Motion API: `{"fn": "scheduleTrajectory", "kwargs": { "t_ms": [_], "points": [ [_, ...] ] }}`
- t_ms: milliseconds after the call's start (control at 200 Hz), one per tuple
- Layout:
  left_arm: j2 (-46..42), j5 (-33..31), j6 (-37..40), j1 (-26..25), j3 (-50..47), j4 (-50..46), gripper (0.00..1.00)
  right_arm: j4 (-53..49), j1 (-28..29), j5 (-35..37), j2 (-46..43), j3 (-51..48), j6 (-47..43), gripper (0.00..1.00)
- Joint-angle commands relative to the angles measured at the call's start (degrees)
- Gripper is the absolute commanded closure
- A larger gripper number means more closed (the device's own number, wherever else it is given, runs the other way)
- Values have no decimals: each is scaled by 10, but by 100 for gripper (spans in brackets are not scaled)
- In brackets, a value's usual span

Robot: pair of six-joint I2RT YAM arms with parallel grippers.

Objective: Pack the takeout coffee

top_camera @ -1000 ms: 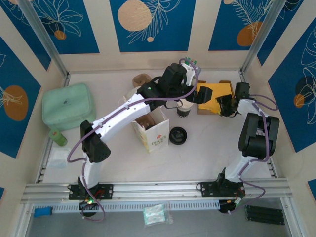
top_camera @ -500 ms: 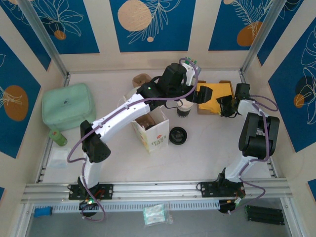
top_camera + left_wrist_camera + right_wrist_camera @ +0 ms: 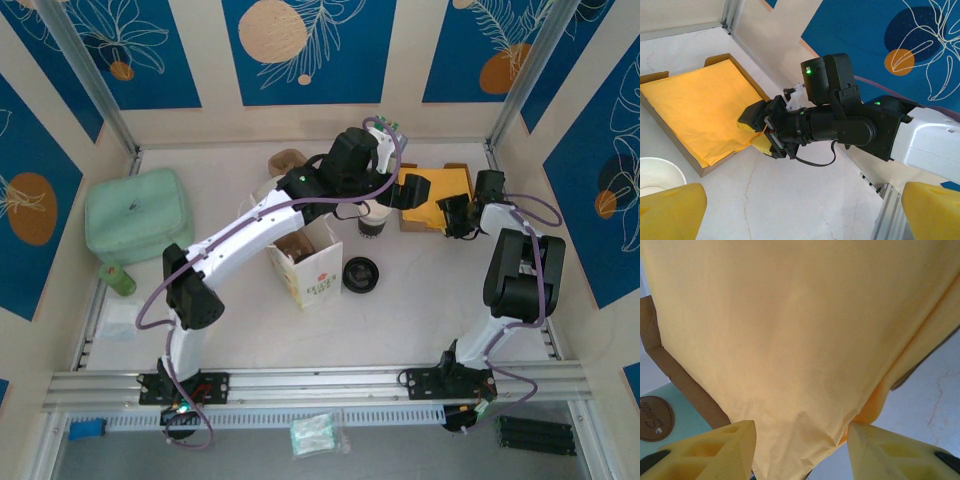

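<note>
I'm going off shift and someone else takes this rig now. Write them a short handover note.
Left gripper: open, beside the cup, not holding it.
Right gripper: at the yellow sheet in the cardboard tray; grip unclear.
Cup: upright on the table, lidless, beside the open bag; lid lies apart.
Done: nothing packed.
Left: grasp the cup, set it in the bag.
</note>
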Motion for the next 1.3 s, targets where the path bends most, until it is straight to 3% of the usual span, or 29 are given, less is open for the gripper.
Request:
{"fn": "scheduleTrajectory", "kwargs": {
  "t_ms": [0,730,1295],
  "points": [
    [6,9,-1,5,18,1,1,-2,2,-7,-8,-5,0,49],
    [10,8,0,6,20,0,0,6,3,-5,7,-8,3,51],
    [13,7,1,7,22,-1,0,-1,5,1,41,27,-1,61]
  ]
}}
